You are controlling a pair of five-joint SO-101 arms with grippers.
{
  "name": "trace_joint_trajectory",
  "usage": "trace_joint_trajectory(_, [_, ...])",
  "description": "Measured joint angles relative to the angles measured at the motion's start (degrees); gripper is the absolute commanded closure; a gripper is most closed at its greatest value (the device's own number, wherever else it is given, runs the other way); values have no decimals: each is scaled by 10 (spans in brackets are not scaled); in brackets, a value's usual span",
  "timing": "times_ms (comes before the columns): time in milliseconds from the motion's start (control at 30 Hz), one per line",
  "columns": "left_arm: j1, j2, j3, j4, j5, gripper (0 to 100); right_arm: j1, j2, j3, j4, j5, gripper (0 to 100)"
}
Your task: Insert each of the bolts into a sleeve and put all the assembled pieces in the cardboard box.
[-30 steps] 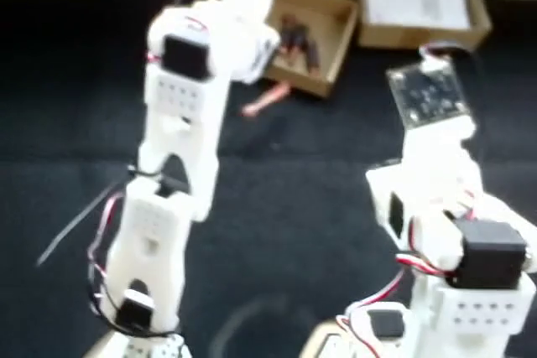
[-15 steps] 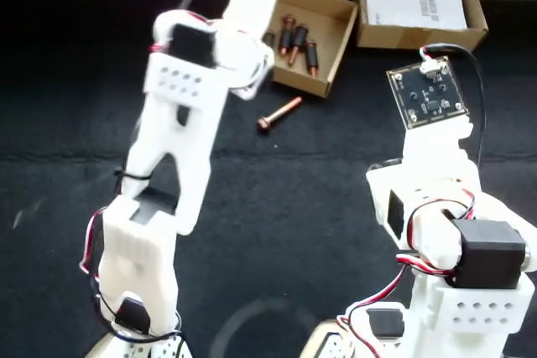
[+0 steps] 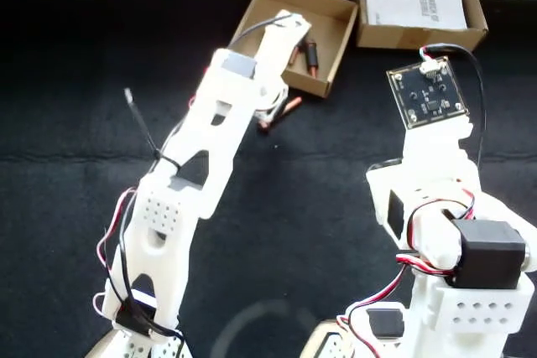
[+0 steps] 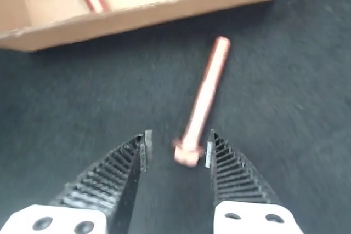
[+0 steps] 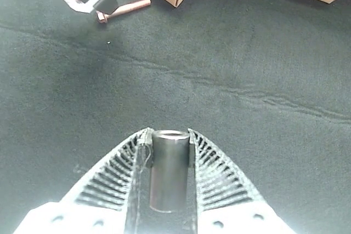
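A copper bolt (image 4: 204,98) lies on the black mat just outside the cardboard box (image 4: 137,17), its head pointing away from the box. My left gripper (image 4: 178,147) is open and low over the mat, and the bolt's head sits between its fingertips (image 4: 215,152). In the high view the left arm stretches out to the bolt (image 3: 285,110) beside the box (image 3: 329,46), which holds assembled pieces (image 3: 310,54). My right gripper (image 5: 169,136) is shut on a dark metal sleeve (image 5: 168,175), held upright above the mat at the near right.
A second cardboard box (image 3: 419,35) with a printed sheet in it stands at the back right. The right arm's camera board (image 3: 429,94) rises in front of it. Open black mat lies between the two arms.
The left arm has swung down from above the box and lowered its open gripper around the bolt's head. The right arm has kept still with the sleeve.
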Motion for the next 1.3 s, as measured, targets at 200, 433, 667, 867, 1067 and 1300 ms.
trace_joint_trajectory(200, [5, 61, 0, -123, 0, 828, 0, 0, 0, 0, 0, 991])
trace_joint_trajectory(433, [34, 126, -82, -156, 1, 828, 0, 0, 0, 2, 1, 991])
trace_joint_trajectory(667, [55, 215, -198, -158, 1, 834, 0, 0, 1, 3, 1, 991])
trace_joint_trajectory(867, [61, 240, -243, -141, 1, 989, 0, 0, 1, 3, 1, 991])
trace_joint_trajectory(1067, [48, 244, -266, -101, 0, 992, 0, 0, 1, 3, 1, 991])
trace_joint_trajectory(1300, [23, 244, -372, -4, 0, 992, 0, 0, 1, 3, 1, 991])
